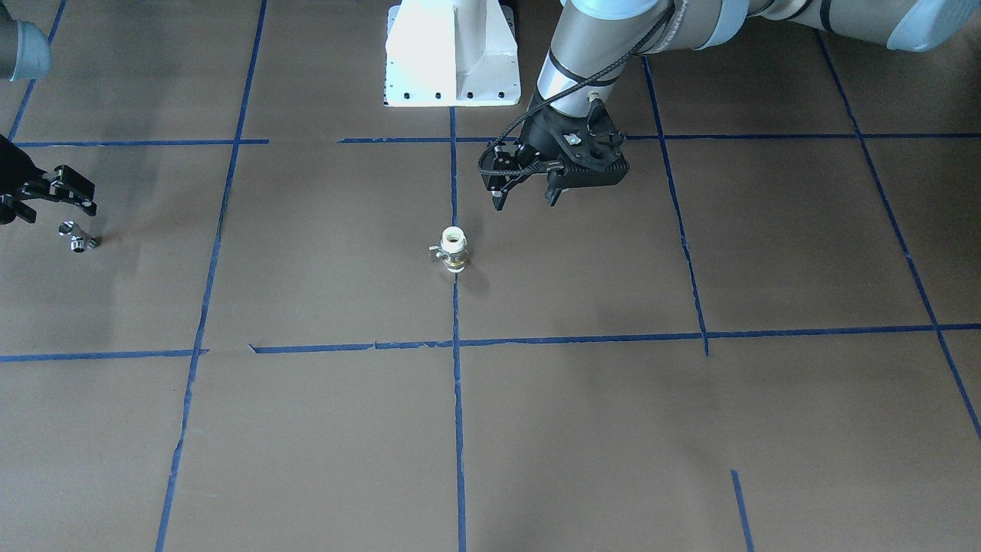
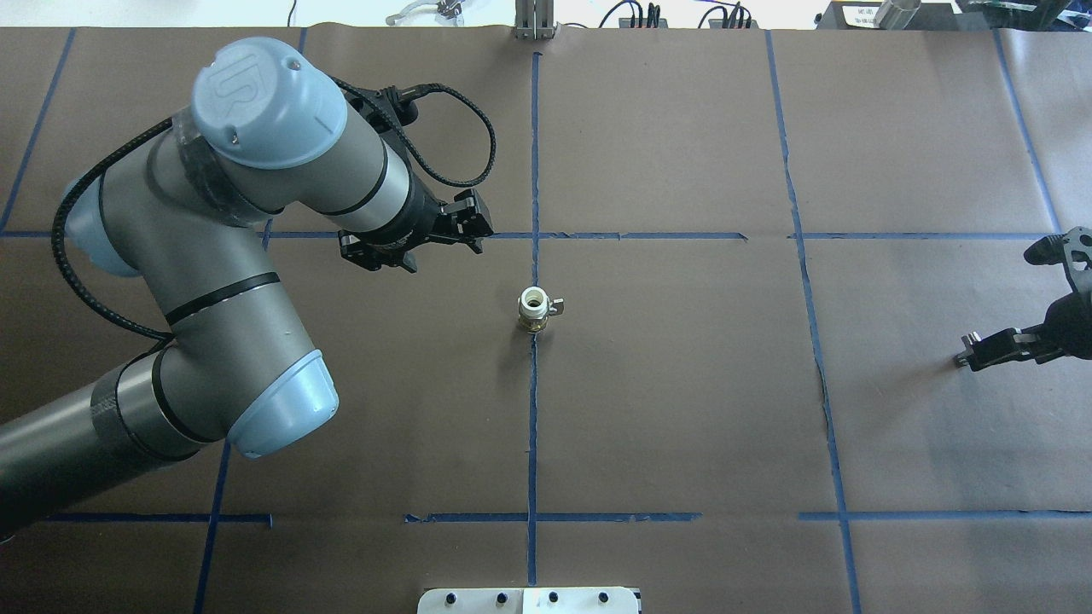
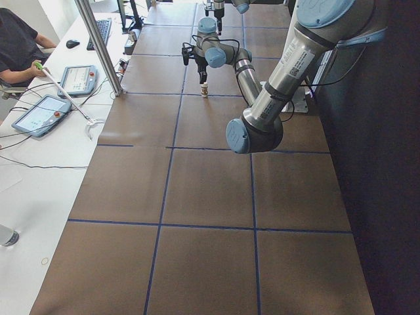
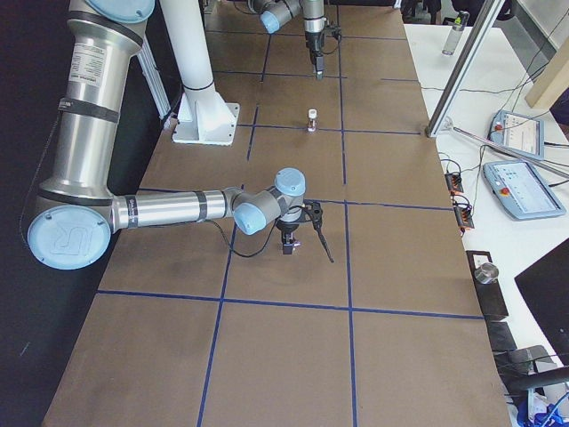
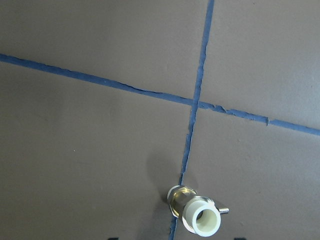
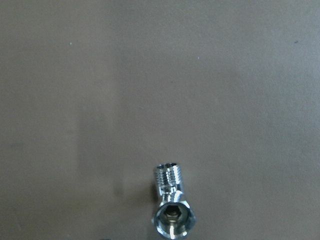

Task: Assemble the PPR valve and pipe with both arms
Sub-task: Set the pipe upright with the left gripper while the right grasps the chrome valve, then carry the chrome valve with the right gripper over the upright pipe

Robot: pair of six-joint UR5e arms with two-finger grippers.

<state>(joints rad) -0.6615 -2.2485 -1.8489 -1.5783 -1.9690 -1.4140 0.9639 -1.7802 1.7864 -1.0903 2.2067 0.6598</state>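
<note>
The PPR valve stands upright on the brown table on a blue tape line, white end up, brass middle, small silver handle; it also shows in the overhead view and the left wrist view. My left gripper hangs open and empty above the table, apart from the valve, beside and behind it. The chrome pipe lies on the table far to the side and shows in the right wrist view. My right gripper is open and empty just above it. The pipe also shows in the overhead view.
Blue tape lines divide the brown table into squares. The white pedestal base stands at the robot's side. Tablets and cables lie on the white side table, and a metal post rises at its edge.
</note>
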